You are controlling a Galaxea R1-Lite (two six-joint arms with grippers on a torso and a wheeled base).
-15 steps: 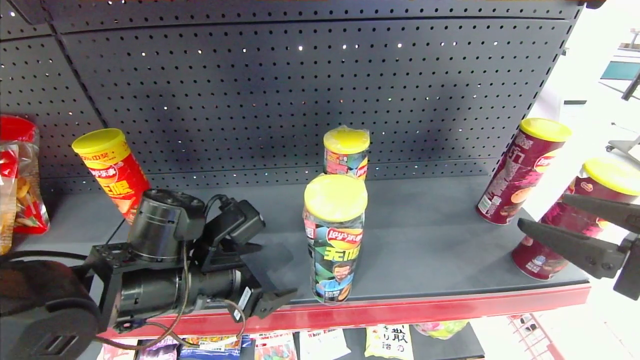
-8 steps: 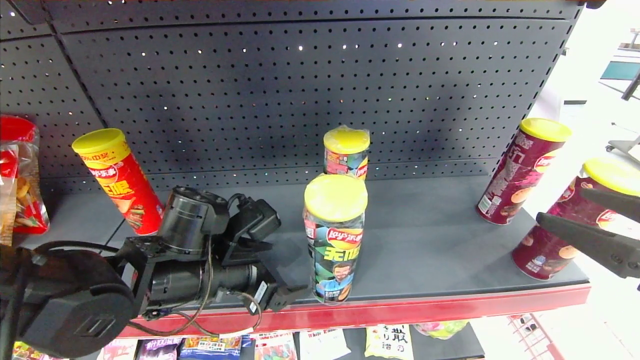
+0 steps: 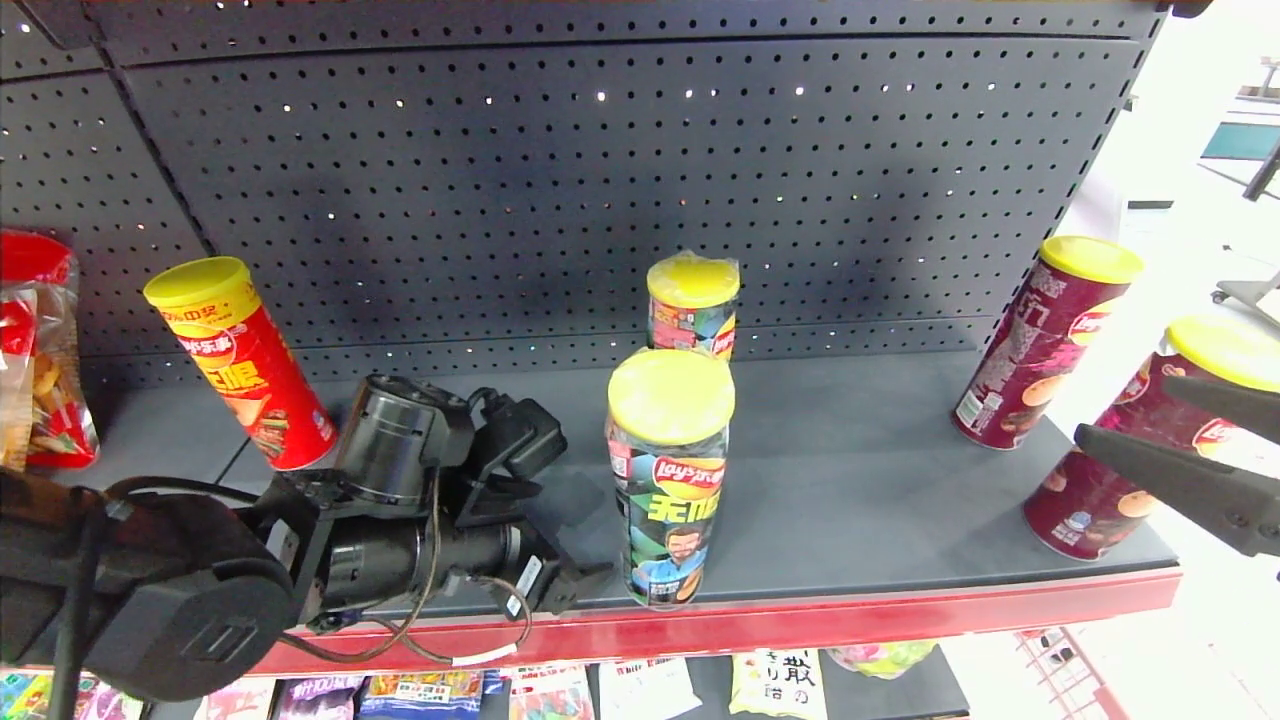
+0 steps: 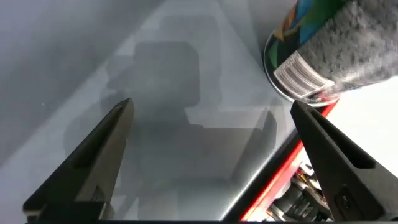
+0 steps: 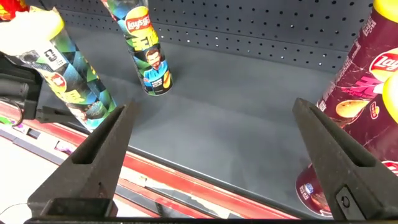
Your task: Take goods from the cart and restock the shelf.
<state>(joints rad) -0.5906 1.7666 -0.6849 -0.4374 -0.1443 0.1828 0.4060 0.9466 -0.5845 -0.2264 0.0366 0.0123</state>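
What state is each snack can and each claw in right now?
Left claw: open, empty.
Right claw: open, empty.
Red can: upright, lidded.
Front patterned can: upright, lidded.
Rear patterned can: upright, lidded.
Rear maroon can: upright, lidded.
Front maroon can: upright, lidded.

five chip cans: one red can (image 3: 243,368), two patterned (front patterned can (image 3: 668,480), rear patterned can (image 3: 692,305)) and two maroon (near maroon can (image 3: 1085,510), far maroon can (image 3: 1035,350)). several snack bags (image 3: 45,385) too.
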